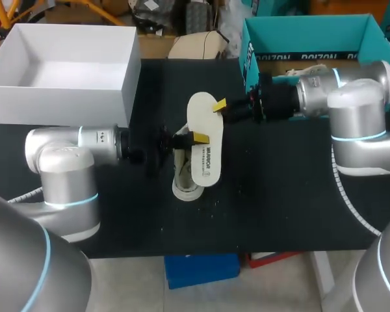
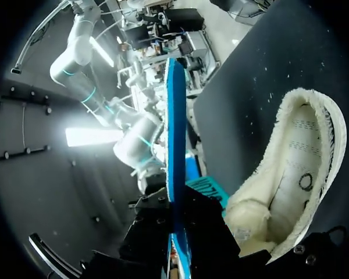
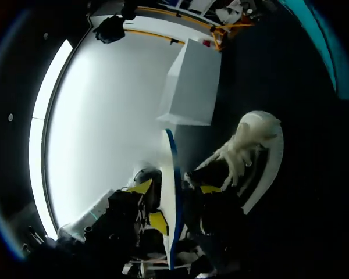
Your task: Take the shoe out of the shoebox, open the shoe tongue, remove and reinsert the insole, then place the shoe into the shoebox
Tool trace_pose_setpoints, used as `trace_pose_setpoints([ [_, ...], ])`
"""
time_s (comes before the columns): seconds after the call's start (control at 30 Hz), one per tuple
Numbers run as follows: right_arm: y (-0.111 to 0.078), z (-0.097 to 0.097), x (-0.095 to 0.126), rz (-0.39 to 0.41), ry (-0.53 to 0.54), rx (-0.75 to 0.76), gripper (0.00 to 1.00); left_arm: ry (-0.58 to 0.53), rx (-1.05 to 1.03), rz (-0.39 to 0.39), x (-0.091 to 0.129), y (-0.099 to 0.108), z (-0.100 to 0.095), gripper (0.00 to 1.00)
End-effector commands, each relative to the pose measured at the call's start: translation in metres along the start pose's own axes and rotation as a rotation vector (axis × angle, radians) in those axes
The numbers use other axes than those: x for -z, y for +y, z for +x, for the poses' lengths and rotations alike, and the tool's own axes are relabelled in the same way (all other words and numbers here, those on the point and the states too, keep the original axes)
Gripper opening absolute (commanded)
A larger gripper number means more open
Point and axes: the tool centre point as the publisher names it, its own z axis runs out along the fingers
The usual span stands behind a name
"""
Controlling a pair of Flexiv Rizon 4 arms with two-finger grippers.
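A white insole (image 1: 203,146) with a blue underside hangs level over the cream shoe (image 1: 184,182), which lies on the black table. My left gripper (image 1: 194,138) is shut on the insole's side edge. In the left wrist view the insole (image 2: 175,139) runs edge-on out from between its dark fingers, with the shoe (image 2: 291,174) and its open mouth beside it. My right gripper (image 1: 222,107) is at the insole's far end. In the right wrist view its yellow tips (image 3: 142,187) stand apart on either side of the insole (image 3: 170,192), open, and the shoe (image 3: 250,145) lies beyond.
An open white box (image 1: 58,104) stands at the back left, also in the right wrist view (image 3: 192,87). The teal shoebox (image 1: 299,36) stands at the back right behind my right arm. Bare black table (image 1: 279,195) lies in front of the shoe.
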Motion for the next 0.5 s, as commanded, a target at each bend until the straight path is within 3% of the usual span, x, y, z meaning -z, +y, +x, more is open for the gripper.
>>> trace_pose_setpoints([
  [0.03,-0.010,0.020,0.023,-0.056,-0.205,0.046,1.00,0.100,0.013,-0.019,0.019,-0.029,-0.014,0.00],
  [0.23,-0.023,0.027,0.042,-0.091,-0.280,0.096,1.00,0.168,0.058,-0.022,0.042,-0.066,-0.018,0.00],
  [0.5,-0.053,0.037,0.066,-0.131,-0.328,0.148,1.00,0.239,0.108,-0.018,0.066,-0.108,-0.017,0.00],
])
